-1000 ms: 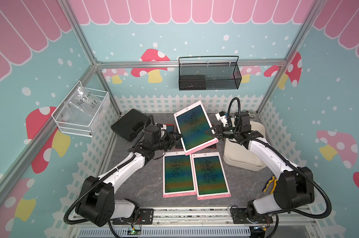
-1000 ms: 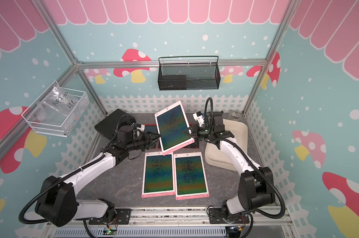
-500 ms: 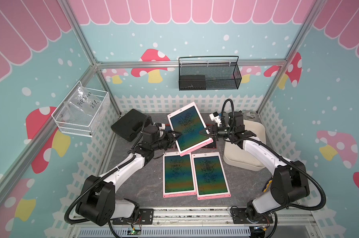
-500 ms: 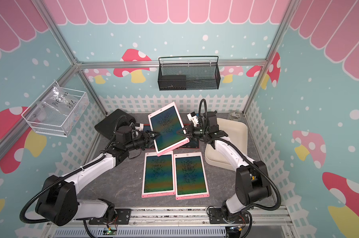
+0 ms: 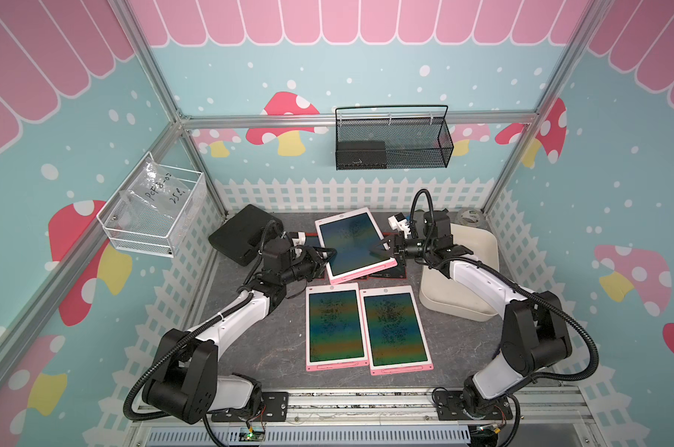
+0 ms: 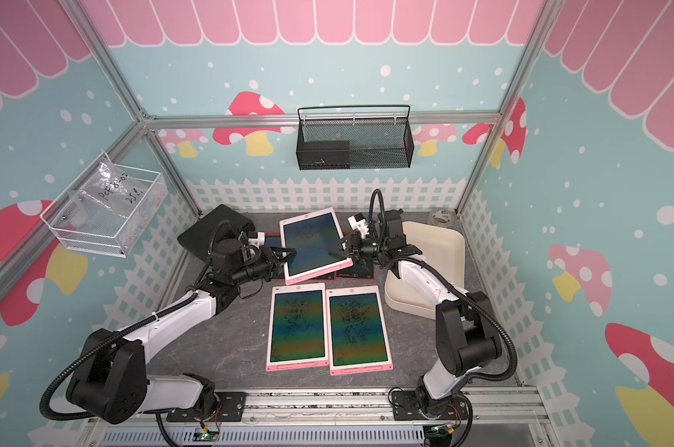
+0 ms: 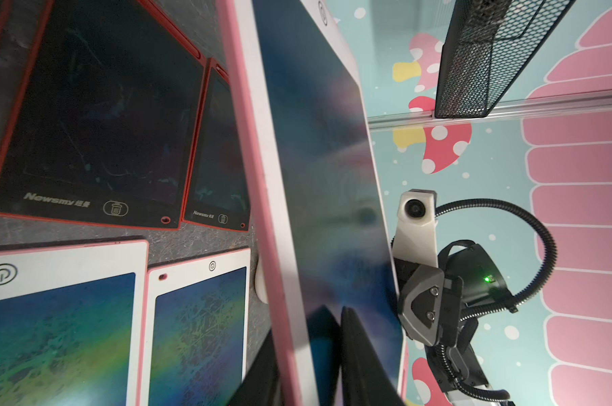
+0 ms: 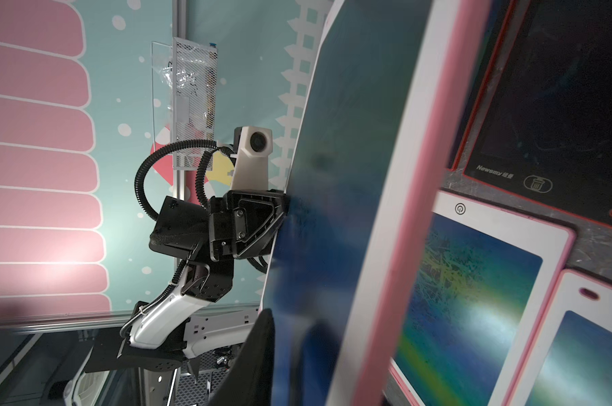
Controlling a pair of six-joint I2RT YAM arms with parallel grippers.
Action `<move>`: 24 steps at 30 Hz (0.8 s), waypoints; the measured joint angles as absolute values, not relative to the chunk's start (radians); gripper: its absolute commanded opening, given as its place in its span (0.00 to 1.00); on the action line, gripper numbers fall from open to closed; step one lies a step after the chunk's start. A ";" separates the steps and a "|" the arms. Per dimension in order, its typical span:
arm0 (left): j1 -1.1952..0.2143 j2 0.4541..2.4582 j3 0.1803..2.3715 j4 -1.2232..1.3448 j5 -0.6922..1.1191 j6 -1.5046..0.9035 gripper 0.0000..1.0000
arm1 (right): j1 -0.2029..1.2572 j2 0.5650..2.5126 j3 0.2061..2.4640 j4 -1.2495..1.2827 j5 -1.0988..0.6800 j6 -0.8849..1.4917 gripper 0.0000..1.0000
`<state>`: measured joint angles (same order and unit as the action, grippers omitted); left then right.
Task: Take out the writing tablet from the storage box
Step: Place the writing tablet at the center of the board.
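Note:
The writing tablet (image 5: 350, 242) (image 6: 314, 244), pink-framed with a dark rainbow screen, hangs tilted at the back centre, outside the cream storage box (image 5: 478, 247) (image 6: 443, 247). My left gripper (image 5: 327, 255) (image 6: 289, 253) is closing on its left edge. In the left wrist view one finger lies on the screen (image 7: 315, 158) and the other behind the pink rim. My right gripper (image 5: 381, 249) (image 6: 337, 247) is at its right edge, jaws spread open on either side. The right wrist view shows the tablet (image 8: 350, 140) blurred. My right arm reaches over the box.
Two pink tablets (image 5: 335, 325) (image 5: 395, 329) lie flat side by side at the front. Red-framed black tablets (image 5: 385, 273) lie under the held one. A black case (image 5: 242, 236) sits back left, a tape roll (image 5: 469, 216) back right. A black mesh basket (image 5: 393, 139) and white wire basket (image 5: 153, 216) hang on the walls.
The tablet has moved left and lower, lying flatter. My left gripper is closing on its left edge, and my right jaws have opened off its right edge.

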<state>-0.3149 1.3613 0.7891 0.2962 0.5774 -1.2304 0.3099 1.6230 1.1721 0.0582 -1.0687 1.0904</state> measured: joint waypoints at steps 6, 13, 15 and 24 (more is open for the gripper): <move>-0.303 1.351 0.776 0.343 0.600 -1.243 0.12 | 0.314 1.647 1.172 0.082 -1.092 1.107 0.34; -0.290 1.341 0.761 0.378 0.626 -1.250 0.01 | 0.318 1.680 1.172 0.083 -1.101 1.112 0.37; -0.282 1.332 0.751 0.376 0.633 -1.250 0.00 | 0.323 1.685 1.172 0.083 -1.103 1.111 0.39; -0.215 1.247 0.700 0.274 0.683 -1.225 0.00 | 0.333 1.725 1.172 0.089 -1.111 1.089 0.53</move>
<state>-0.2146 1.2469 0.7002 0.2741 0.6830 -1.2251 0.3332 1.7252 1.1717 0.0895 -1.1114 1.0893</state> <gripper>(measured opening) 0.086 0.501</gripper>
